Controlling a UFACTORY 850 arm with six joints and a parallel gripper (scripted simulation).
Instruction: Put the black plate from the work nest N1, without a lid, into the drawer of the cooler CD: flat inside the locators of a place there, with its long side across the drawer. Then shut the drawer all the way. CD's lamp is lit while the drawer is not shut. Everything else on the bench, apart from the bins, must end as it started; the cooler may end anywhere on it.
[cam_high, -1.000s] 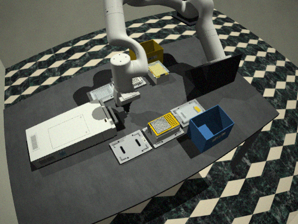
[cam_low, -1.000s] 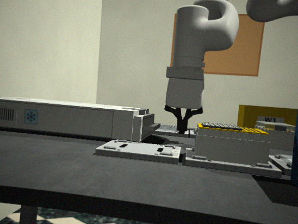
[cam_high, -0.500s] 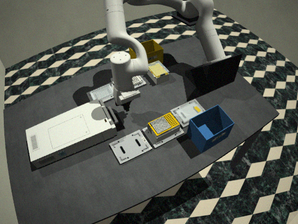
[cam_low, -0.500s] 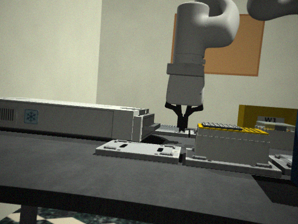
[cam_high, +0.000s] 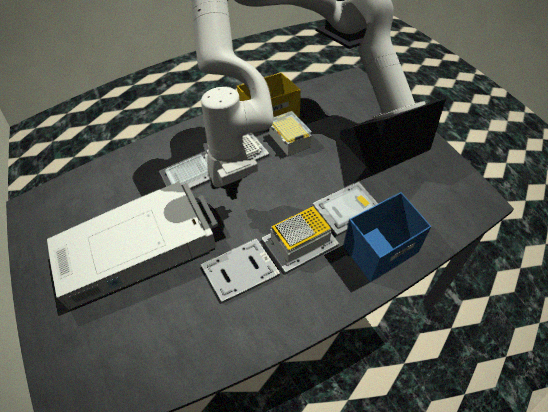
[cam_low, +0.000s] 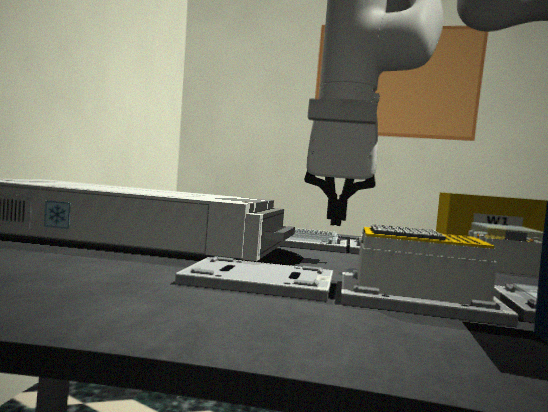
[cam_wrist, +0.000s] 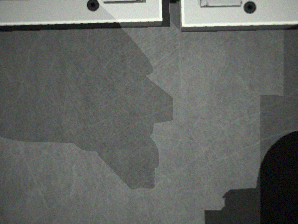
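Bench surface (cam_high: 150, 340) of dark grey is seen below the black two-finger gripper (cam_low: 336, 218), which is held well above it with its jaws pressed fully together and nothing gripped between them. Just to its left the long white box-shaped cooler (cam_high: 125, 245) is set, with its stepped drawer front (cam_low: 265, 226) turned towards the gripper; whether that drawer is fully shut cannot be told. A white box with a yellow perforated top (cam_low: 425, 267), partly filled with grey tips, is seated in a flat grey nest (cam_low: 430, 305) well apart from the drawer. Between that nest and the cooler an unoccupied grey nest with two slots (cam_high: 240, 269) is placed. Behind the gripper a pale well plate on a further nest (cam_high: 187, 170) is seen, and a second yellow-topped box (cam_high: 290, 131) is stood near a yellow open bin (cam_high: 272, 92). A blue open bin (cam_high: 387, 235) is set at the right, beside a nest carrying a white tray (cam_high: 345, 205), and a black upright panel (cam_high: 395, 137) is stood behind them. In the wrist view only shadowed bench and the edges of two white nests are shown.
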